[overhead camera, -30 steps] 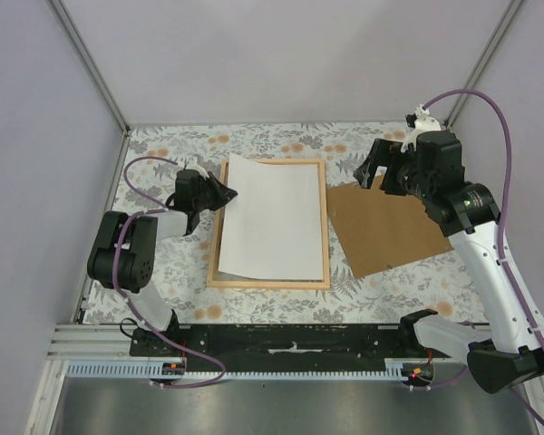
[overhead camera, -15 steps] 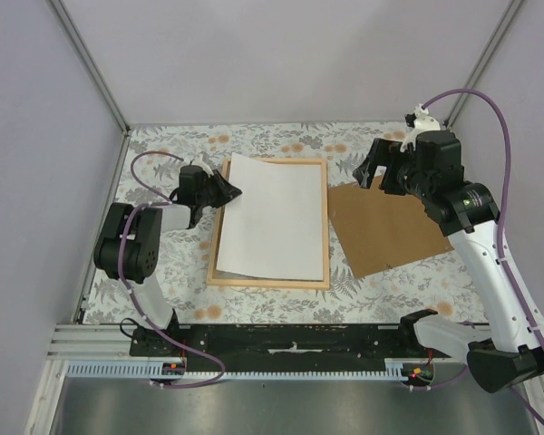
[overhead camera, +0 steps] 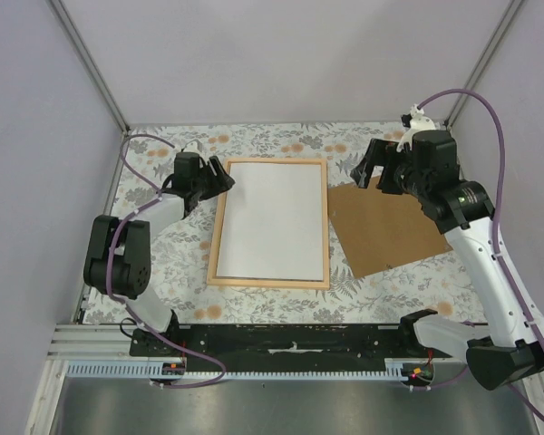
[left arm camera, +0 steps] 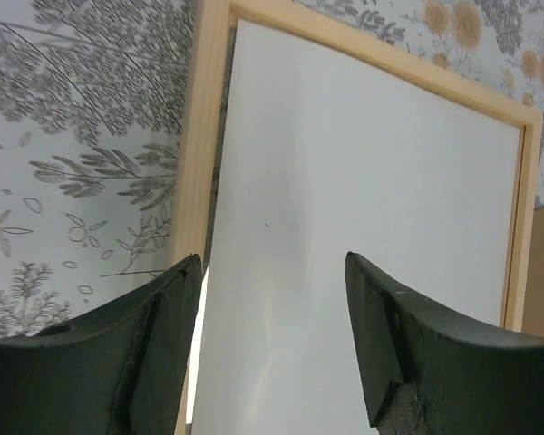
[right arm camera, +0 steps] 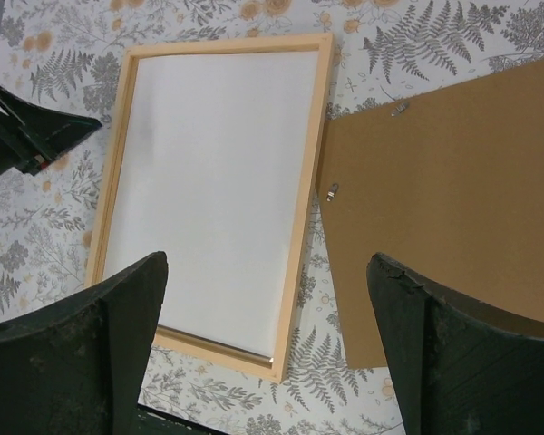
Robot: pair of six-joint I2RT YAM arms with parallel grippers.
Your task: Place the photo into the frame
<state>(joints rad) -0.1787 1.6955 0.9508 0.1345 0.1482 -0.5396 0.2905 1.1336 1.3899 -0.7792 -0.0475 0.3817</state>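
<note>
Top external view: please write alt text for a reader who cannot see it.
The photo, white back up, lies inside the light wooden frame on a floral table. The left hand is open beside the frame's far left corner; the right hand hovers open over a brown board to the right.

The left arm (overhead camera: 118, 254) folds low, forearm stretched forward, and the left tool (overhead camera: 219, 178) points right with its jaws apart, gripping nothing. The right arm (overhead camera: 485, 263) stands tall, elbow high; the right tool (overhead camera: 370, 168) hangs spread wide, empty.
</note>
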